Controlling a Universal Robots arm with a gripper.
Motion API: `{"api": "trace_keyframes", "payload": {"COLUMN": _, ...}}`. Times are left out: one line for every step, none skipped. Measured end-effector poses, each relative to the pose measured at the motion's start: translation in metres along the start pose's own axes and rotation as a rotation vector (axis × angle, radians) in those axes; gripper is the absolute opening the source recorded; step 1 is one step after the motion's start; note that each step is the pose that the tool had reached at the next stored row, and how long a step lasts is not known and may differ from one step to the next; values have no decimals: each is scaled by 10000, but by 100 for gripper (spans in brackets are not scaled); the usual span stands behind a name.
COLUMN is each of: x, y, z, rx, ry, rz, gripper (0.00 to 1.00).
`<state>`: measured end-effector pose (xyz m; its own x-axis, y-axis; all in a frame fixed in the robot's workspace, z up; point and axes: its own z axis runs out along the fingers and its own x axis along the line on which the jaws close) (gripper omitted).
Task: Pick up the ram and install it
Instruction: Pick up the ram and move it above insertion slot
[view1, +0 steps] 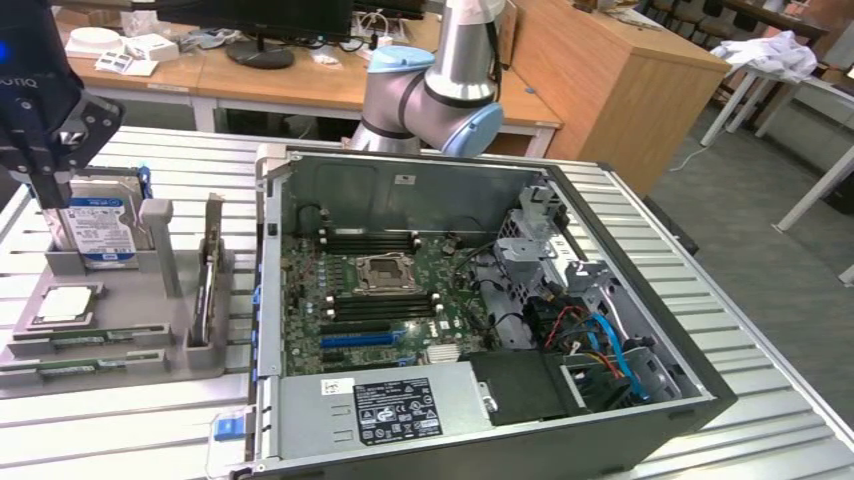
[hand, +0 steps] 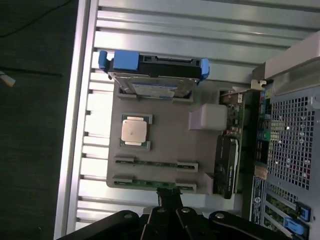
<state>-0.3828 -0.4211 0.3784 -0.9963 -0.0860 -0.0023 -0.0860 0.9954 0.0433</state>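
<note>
— How is the gripper set?

— The gripper (hand: 170, 196) is closed, its two flat black fingers pressed together with nothing between them. In the exterior view it hangs clear above the grey parts tray (hand: 170, 142).

— And the ram?

— The ram (hand: 145, 183) is a long, thin strip of green circuit board. It stands on its long edge in the tray slot nearest the fingertips, each end cradled in a small grey clip. It sits below the hand, just beside the line of the fingertips, and apart from them.

— What else lies in the tray?

— One slot farther out from the hand is a second ram stick (hand: 155, 163), the same narrow green shape. Beyond that is a square CPU (hand: 135, 131) with a dull silvery lid. Farthest from the fingers, a hard drive (hand: 152, 82) stands on edge, shiny metal with blue plastic rails. Off to one side of the hand a dark expansion card (hand: 226, 167) stands on its edge.

— Surfaces?

— The tray is matte, smooth plastic. The table (hand: 200, 30) is ribbed aluminium slats. Alongside, the open computer case (hand: 295, 135) shows perforated sheet steel.
</note>
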Motion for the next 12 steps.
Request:
{"api": "trace_keyframes", "payload": {"x": 0, "y": 0, "z": 0, "rx": 0, "ry": 7, "rz": -149, "gripper": 11}}
{"api": "trace_keyframes", "payload": {"x": 0, "y": 0, "z": 0, "rx": -1, "ry": 14, "rz": -303, "gripper": 11}}
{"api": "trace_keyframes", "payload": {"x": 0, "y": 0, "z": 0, "rx": -1, "ry": 20, "rz": -460, "gripper": 11}}
{"api": "trace_keyframes", "payload": {"x": 0, "y": 0, "z": 0, "rx": -2, "ry": 27, "rz": -612, "gripper": 11}}
{"api": "trace_keyframes", "payload": {"x": 0, "y": 0, "z": 1, "rx": -2, "ry": 33, "rz": -767, "gripper": 11}}
{"api": "trace_keyframes", "payload": {"x": 0, "y": 0, "z": 0, "rx": -2, "ry": 41, "rz": -925, "gripper": 11}}
{"api": "trace_keyframes", "payload": {"x": 0, "y": 0, "z": 0, "rx": -2, "ry": 49, "rz": -1095, "gripper": 11}}
{"api": "trace_keyframes", "payload": {"x": 0, "y": 0, "z": 1, "rx": -3, "ry": 55, "rz": -1248, "gripper": 11}}
{"api": "trace_keyframes", "payload": {"x": 0, "y": 0, "z": 1, "rx": -4, "ry": 62, "rz": -1407, "gripper": 11}}
{"api": "trace_keyframes", "payload": {"x": 0, "y": 0, "z": 1, "rx": -3, "ry": 69, "rz": -1568, "gripper": 11}}
{"api": "trace_keyframes", "payload": {"x": 0, "y": 0, "z": 1, "rx": -4, "ry": 76, "rz": -1730, "gripper": 11}}
{"api": "trace_keyframes", "payload": {"x": 0, "y": 0, "z": 1, "rx": -4, "ry": 82, "rz": -1891, "gripper": 11}}
